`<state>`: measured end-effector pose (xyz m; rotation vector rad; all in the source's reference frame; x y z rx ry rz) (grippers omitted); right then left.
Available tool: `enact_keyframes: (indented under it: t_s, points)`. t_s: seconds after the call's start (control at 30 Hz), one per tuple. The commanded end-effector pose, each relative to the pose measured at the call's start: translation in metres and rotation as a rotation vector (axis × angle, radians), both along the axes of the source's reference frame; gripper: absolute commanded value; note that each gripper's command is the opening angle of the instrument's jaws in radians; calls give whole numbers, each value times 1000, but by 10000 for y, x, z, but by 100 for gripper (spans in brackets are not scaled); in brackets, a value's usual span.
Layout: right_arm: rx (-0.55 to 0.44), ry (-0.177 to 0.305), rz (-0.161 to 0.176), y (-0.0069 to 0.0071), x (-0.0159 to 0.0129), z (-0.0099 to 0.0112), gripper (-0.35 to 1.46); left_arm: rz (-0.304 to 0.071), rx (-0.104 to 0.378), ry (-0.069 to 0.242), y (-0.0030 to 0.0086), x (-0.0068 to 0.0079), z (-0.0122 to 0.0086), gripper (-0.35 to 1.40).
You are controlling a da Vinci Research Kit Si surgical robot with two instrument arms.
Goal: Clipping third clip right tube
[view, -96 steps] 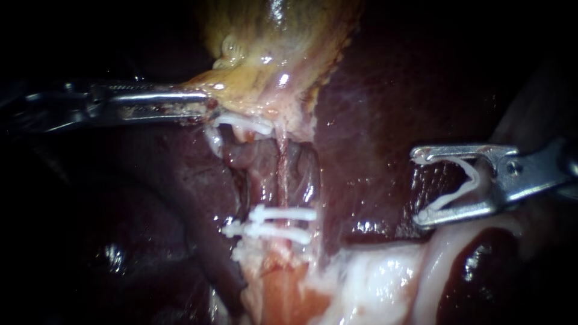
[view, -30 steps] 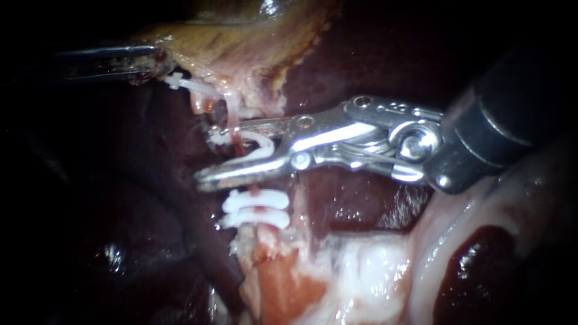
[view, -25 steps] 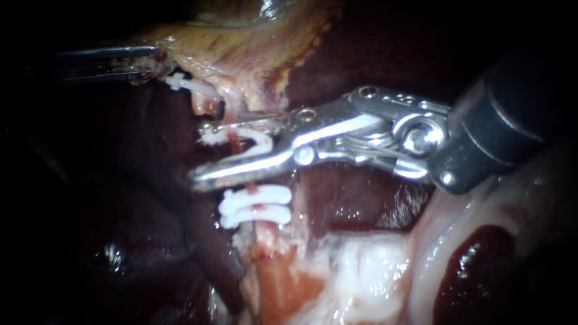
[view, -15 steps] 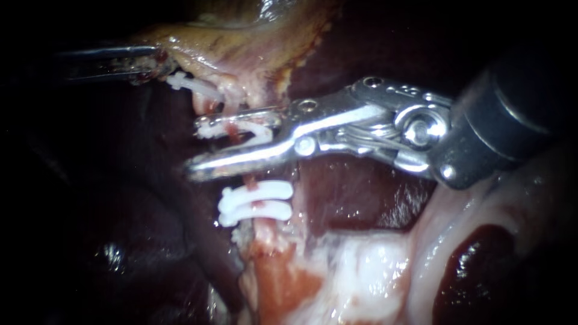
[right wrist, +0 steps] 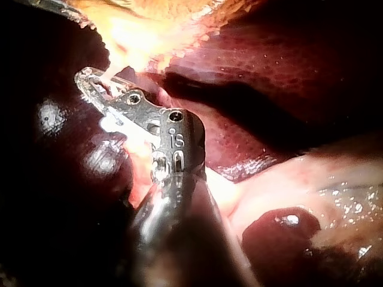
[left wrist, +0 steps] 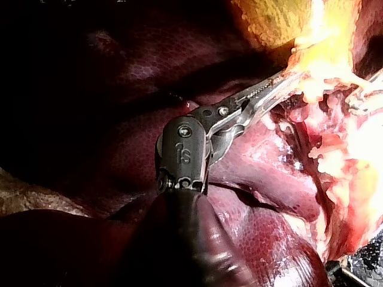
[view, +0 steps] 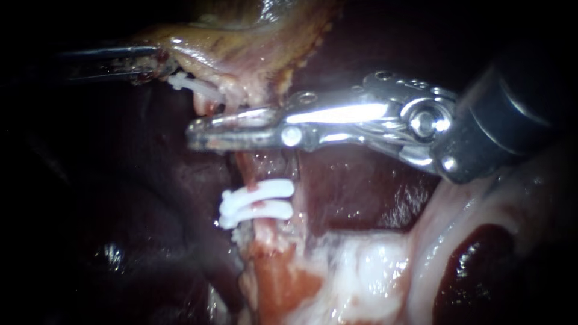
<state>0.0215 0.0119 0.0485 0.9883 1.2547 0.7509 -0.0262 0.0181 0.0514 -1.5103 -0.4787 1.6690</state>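
My right instrument (view: 208, 129) reaches in from the right, its long jaws lying together across the thin pink tube (view: 253, 168) from both sides. No clip shows between the jaws. Two white clips (view: 256, 201) sit side by side on the tube just below the jaws. Another white clip (view: 192, 86) lies above them, near the gallbladder (view: 241, 48). My left instrument (view: 150, 59) comes from the left, shut on the gallbladder's yellowish edge and holding it up. The left wrist view shows the left instrument (left wrist: 281, 84) biting pale yellow tissue. The right instrument (right wrist: 90, 84) appears shut in the right wrist view.
Dark red liver (view: 361, 192) surrounds the tube on both sides. Pale white and pink tissue (view: 373, 271) lies below and to the right, with a dark rounded lobe (view: 475, 265) beside it. The right instrument's black wrist (view: 512, 114) fills the upper right.
The right instrument came in from the right with an open white clip, set it around the tube, and its jaws have now come together on it. The left instrument pulled the gallbladder further left.
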Motion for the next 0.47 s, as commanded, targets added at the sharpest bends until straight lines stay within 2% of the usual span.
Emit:
enact_keyframes:
  t_s: [0.03,0.43,0.47]
  points:
    - [-3,-7,-1,0,-2,1,-35,0,0,0,0,0,0,-35]
    - [-7,-15,-1,-1,-1,8,-35,0,0,0,0,0,1,-35]
    - [-7,-12,-13,-2,0,11,-29,0,0,0,0,0,1,-35]
